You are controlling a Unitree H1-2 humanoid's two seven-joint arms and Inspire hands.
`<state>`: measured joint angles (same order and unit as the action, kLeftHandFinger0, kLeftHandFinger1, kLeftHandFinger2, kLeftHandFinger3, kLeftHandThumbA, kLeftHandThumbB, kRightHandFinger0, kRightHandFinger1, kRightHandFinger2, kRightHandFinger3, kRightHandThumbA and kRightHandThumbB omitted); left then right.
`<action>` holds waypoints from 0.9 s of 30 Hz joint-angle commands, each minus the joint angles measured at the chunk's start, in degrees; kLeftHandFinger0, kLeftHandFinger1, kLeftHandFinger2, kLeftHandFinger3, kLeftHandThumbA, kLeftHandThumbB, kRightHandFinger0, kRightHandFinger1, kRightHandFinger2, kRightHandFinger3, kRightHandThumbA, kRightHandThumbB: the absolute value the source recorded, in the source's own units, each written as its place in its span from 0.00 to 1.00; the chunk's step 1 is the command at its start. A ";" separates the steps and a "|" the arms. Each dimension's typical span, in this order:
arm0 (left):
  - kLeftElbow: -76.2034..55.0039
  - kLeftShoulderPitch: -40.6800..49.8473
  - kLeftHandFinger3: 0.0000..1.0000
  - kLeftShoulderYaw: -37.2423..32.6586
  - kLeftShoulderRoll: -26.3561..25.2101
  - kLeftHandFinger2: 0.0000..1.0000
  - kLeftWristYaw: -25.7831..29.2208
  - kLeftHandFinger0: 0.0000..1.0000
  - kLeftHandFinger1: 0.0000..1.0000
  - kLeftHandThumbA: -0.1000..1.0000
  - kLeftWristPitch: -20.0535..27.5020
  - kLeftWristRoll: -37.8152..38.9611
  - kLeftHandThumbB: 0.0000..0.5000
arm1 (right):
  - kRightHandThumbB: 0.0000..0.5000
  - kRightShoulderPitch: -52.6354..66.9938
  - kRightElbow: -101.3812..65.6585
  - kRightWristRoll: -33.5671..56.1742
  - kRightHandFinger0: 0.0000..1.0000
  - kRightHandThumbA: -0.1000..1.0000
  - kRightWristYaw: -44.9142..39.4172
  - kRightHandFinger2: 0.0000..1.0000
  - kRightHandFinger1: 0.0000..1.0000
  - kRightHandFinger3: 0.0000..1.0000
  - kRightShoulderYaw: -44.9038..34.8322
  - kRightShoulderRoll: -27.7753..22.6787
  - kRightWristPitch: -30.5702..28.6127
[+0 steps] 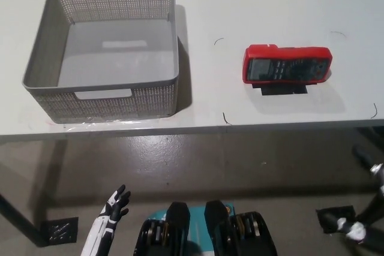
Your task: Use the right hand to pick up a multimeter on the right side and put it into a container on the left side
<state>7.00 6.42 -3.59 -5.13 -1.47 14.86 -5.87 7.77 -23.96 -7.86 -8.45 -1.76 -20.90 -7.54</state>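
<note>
A red multimeter [287, 64] with a dark face lies flat on the white table, right of the middle, on a small black stand. At the table's left stands a grey perforated container [102, 97] with handle slots, and nothing is inside it. My white left hand [114, 207] hangs low at the lower left, below the table's front edge, with its fingers spread and nothing in it. Of my black right arm [372, 199] only a part shows at the right edge, below the table and well short of the multimeter. The hand's state does not show.
The table's front edge [198, 128] runs across the picture, with grey floor below it. A bare strip of table separates the container and the multimeter. Two small dark plates [60, 230] lie on the floor, one at the lower left and one at the lower right.
</note>
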 commanded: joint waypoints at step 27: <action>0.24 -0.15 1.00 -0.56 -0.33 1.00 -0.60 1.00 1.00 1.00 3.03 -0.15 0.83 | 1.00 -80.29 42.92 -14.50 1.00 1.00 -35.37 1.00 1.00 1.00 29.36 -18.39 25.35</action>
<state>8.17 6.40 -3.60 -5.06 -1.48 14.85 -5.88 -51.74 2.27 -13.06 -29.73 18.41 -38.92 15.82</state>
